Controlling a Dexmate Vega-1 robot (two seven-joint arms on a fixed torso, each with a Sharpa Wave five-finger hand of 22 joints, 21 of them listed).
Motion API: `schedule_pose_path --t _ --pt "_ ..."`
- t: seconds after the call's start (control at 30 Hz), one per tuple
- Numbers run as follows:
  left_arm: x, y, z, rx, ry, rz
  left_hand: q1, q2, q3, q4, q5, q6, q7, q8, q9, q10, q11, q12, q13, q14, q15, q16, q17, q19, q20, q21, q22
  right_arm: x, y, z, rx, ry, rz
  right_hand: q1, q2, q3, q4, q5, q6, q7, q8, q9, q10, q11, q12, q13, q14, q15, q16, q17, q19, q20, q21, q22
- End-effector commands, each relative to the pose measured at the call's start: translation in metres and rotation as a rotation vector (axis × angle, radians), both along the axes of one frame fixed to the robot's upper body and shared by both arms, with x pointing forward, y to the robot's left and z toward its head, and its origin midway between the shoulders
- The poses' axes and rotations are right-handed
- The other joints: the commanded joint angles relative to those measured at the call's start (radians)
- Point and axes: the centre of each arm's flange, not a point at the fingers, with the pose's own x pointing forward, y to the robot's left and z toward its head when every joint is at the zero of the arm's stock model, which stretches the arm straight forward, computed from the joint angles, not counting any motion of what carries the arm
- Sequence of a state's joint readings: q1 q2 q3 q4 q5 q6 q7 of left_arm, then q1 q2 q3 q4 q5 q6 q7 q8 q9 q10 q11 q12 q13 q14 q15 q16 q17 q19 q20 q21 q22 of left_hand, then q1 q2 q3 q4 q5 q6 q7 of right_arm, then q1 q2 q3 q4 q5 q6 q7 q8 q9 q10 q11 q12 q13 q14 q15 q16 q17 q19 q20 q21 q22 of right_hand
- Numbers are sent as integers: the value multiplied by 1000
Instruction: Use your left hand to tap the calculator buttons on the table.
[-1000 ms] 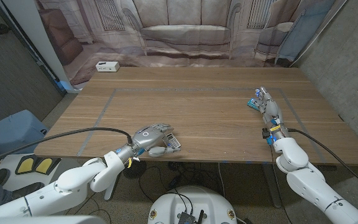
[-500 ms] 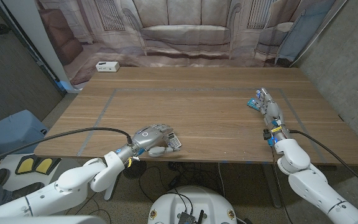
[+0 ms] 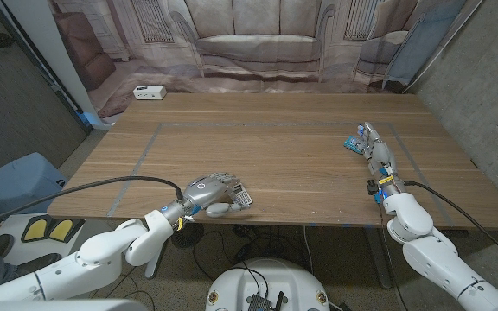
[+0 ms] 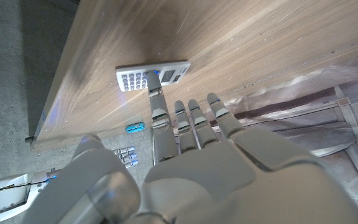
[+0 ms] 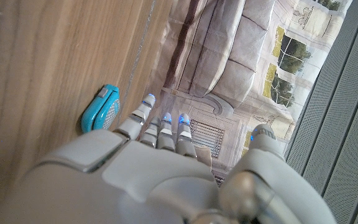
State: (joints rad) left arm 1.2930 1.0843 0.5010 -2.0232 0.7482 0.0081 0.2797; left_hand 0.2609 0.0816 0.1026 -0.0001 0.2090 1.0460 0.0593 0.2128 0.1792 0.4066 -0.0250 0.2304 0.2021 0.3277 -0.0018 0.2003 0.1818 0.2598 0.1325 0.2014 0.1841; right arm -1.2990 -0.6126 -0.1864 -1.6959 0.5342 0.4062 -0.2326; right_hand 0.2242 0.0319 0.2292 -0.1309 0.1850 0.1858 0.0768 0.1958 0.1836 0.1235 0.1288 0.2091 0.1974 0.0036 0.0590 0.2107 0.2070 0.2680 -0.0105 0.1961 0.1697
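One fingertip of the left hand (image 4: 185,168) touches the calculator (image 4: 152,75) keypad near the wooden table's (image 3: 301,164) front edge, other fingers straight and close together: tapping underway, how many presses remain is unclear.

Both arms are showing glossy white shells with black cables trailing; each robot hand (image 3: 212,193) (image 3: 375,151) is wearing silver-grey plating, the fingertips glowing blue.
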Motion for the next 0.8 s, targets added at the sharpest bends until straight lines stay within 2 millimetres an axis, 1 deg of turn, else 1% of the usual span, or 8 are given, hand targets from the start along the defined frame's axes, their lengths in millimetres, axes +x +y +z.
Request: schedule_pose_path --t 0.03,0.27,0.8 --pt "5 3 0 -20 53 8 9 -1 1 -9 -5 19 12 6 4 21 -2 9 3 17 3 8 -1 11 1 10 2 3 1 -2 6 5 5 -2 8 -3 1 -2 8 -2 -2 3 13 2 0 2 6 2 0 4 4 11 -2 3" --pt "5 2 0 -3 37 16 10 1 2 -10 -6 21 14 5 4 21 -3 8 3 17 4 6 -1 12 2 9 2 4 1 -3 10 4 6 -2 8 -3 1 -2 8 -1 -2 3 13 1 0 2 7 4 0 4 3 11 -2 3" --pt "9 4 12 9 -18 16 17 6 6 -14 -7 23 11 1 4 21 -3 6 3 18 0 3 -1 8 3 8 2 5 2 -4 19 2 4 -3 8 -4 0 -2 8 -1 -2 3 13 2 0 2 7 3 -1 4 3 11 -2 3"
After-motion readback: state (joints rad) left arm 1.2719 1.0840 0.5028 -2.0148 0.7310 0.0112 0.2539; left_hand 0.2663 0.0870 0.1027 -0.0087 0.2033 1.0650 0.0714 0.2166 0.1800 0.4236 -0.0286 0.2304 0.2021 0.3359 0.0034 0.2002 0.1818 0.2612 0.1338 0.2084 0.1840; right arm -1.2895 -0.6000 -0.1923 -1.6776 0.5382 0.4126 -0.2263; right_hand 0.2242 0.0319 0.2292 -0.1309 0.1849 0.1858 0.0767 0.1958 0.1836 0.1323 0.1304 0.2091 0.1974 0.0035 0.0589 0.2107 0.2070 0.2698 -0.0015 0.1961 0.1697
